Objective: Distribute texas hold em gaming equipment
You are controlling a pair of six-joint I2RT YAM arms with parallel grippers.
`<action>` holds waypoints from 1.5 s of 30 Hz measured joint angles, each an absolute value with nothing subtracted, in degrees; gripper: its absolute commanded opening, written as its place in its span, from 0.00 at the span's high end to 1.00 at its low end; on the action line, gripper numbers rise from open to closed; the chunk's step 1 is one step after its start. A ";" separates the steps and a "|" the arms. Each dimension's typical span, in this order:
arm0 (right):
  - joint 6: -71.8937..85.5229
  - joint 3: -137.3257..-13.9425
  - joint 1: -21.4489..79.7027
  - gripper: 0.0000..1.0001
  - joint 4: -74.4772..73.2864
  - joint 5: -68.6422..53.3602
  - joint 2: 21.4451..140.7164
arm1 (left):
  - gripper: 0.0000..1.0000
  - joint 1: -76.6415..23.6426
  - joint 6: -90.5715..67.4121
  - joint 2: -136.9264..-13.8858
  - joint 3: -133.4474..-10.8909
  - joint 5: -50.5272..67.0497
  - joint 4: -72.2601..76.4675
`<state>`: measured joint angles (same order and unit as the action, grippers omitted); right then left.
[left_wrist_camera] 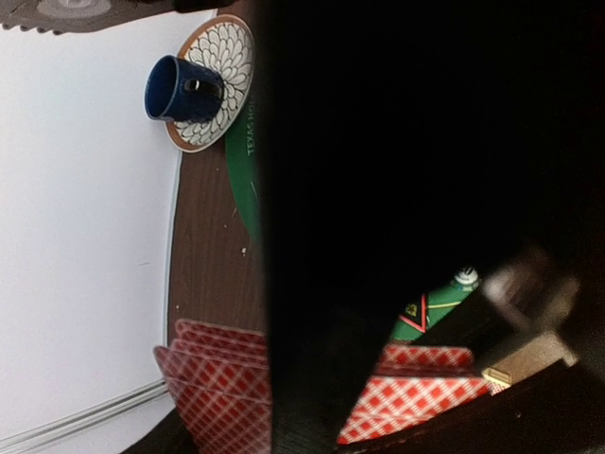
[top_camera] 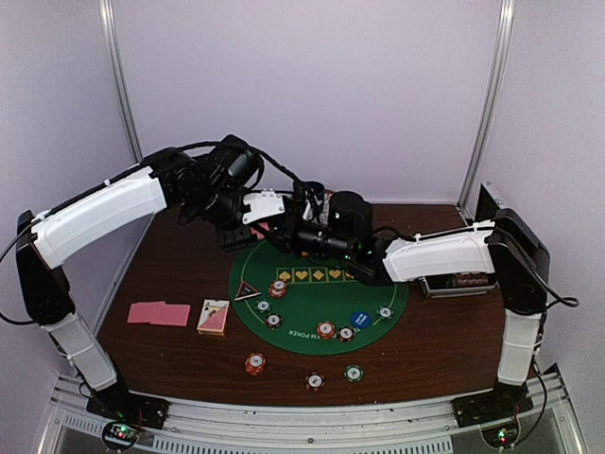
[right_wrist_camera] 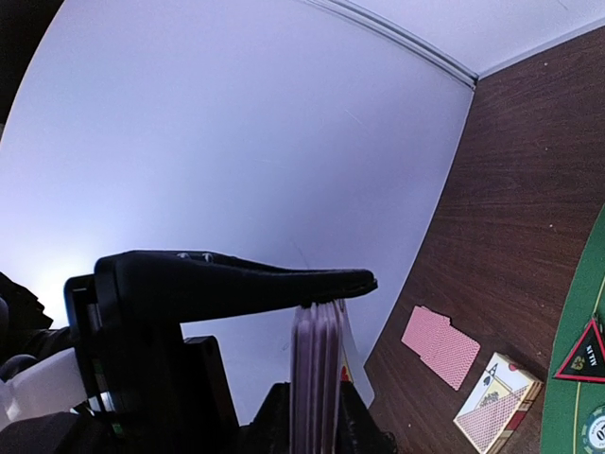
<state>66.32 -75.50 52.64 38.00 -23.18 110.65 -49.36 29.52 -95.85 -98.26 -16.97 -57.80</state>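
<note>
My right gripper (right_wrist_camera: 331,345) is shut on an upright stack of pink-backed playing cards (right_wrist_camera: 317,378), seen edge-on between its dark fingers (right_wrist_camera: 284,284). In the top view both grippers meet above the back edge of the mat, the left gripper (top_camera: 265,219) against the right gripper (top_camera: 295,235). The left wrist view is mostly blocked by a dark shape, with fanned red-checked cards (left_wrist_camera: 217,397) close on either side of it, so its jaws do not show. Two pink cards (top_camera: 159,313) lie on the table at left. Poker chips (top_camera: 326,329), a blue disc (top_camera: 360,320) and a triangle marker (top_camera: 248,290) sit on the mat.
The round green felt mat (top_camera: 302,307) fills the table's middle. A card box (top_camera: 214,317) lies left of it, and loose chips (top_camera: 255,363) sit near the front edge. A black tray (top_camera: 458,282) stands at right. A blue cup on a patterned saucer (left_wrist_camera: 232,43) stands by the back wall.
</note>
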 measured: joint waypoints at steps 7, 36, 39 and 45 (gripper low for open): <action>68.88 -75.53 51.90 0.84 40.42 -27.49 112.86 | 0.37 -48.84 29.26 -97.67 -99.88 -16.53 -60.99; 69.60 -76.49 51.22 1.00 38.98 -32.32 113.08 | 0.14 -48.18 32.08 -97.84 -101.23 -14.92 -62.54; 68.86 -76.47 51.22 1.00 38.70 -32.23 113.08 | 0.22 -48.18 32.10 -97.54 -100.57 -14.92 -62.15; 66.96 -76.47 51.24 0.99 38.81 -31.22 113.03 | 0.45 -48.14 31.07 -97.49 -100.40 -14.33 -61.98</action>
<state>66.96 -76.47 51.24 38.81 -31.22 113.03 -48.14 31.07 -97.49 -100.40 -14.33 -61.98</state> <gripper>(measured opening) 0.130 0.647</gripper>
